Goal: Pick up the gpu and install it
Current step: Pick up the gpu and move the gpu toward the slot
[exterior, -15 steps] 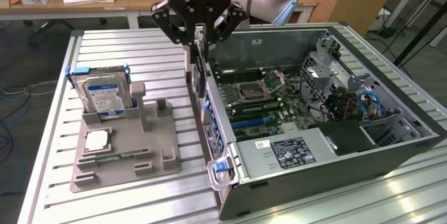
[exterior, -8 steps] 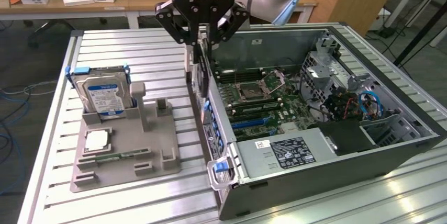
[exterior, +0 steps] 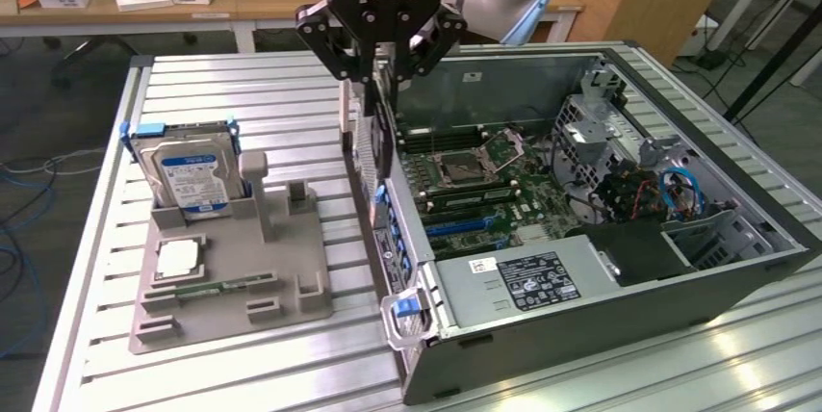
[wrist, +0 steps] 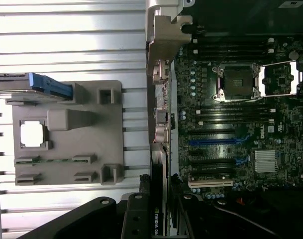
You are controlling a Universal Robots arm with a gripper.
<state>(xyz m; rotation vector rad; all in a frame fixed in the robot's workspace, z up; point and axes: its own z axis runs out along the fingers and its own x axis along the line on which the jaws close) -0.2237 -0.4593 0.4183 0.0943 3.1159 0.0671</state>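
Note:
My gripper [exterior: 379,73] hangs over the near wall of the open computer case [exterior: 719,282], opening around the gpu [exterior: 381,138]. The gpu is a thin black card on edge, pointing down along the case's wall at the exterior view's left. In the wrist view the gpu [wrist: 158,199] shows edge-on between the fingers [wrist: 135,219] of my gripper [wrist: 158,221], with its silver bracket [wrist: 161,107] at the far end. The card sits just beside the motherboard [wrist: 241,124], above the blue expansion slots [wrist: 216,142] and apart from them.
A grey parts holder [exterior: 231,282] on the slatted table [exterior: 244,94] carries a hard drive with a blue-white label [exterior: 191,176], a processor chip [exterior: 177,258] and a green memory stick [exterior: 212,287]. Inside the case are a power supply [exterior: 533,282] and a drive cage [exterior: 603,109].

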